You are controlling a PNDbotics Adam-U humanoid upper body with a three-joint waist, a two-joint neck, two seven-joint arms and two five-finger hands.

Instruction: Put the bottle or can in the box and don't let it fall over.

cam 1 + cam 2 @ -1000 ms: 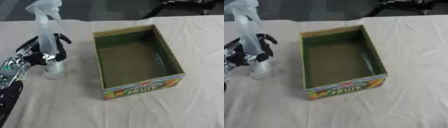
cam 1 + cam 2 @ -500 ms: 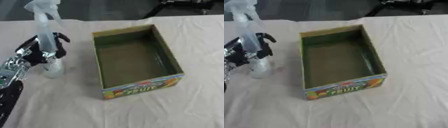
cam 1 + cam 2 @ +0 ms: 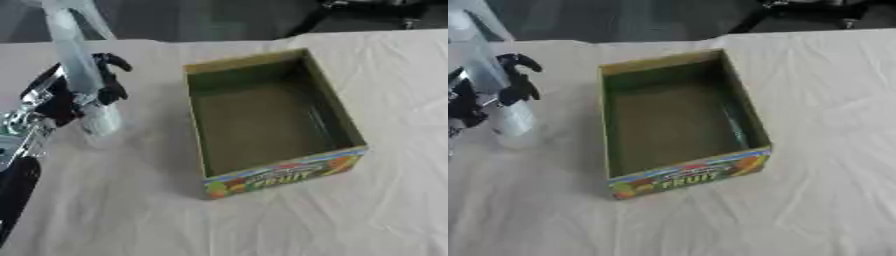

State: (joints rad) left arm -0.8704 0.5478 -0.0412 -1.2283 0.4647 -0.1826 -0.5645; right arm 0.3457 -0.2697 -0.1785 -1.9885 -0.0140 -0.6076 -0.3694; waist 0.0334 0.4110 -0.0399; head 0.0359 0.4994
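Note:
A tall clear spray bottle (image 3: 83,75) stands upright at the left of the table, its base just above or on the cloth; which, I cannot tell. My left hand (image 3: 74,92) is curled round its middle, black fingers wrapping the far side. To its right sits an open cardboard box (image 3: 267,120) with a green inside and a fruit label on its near wall; nothing shows inside it. A gap of cloth separates the bottle from the box's left wall. My right hand shows in neither view.
A wrinkled beige cloth (image 3: 350,215) covers the table. Dark floor and black equipment (image 3: 367,5) lie beyond the far edge. My left forearm (image 3: 17,165) runs down the left side.
The bottle and my left hand have shifted slightly up and away, with the hold unchanged. The box has stayed put.

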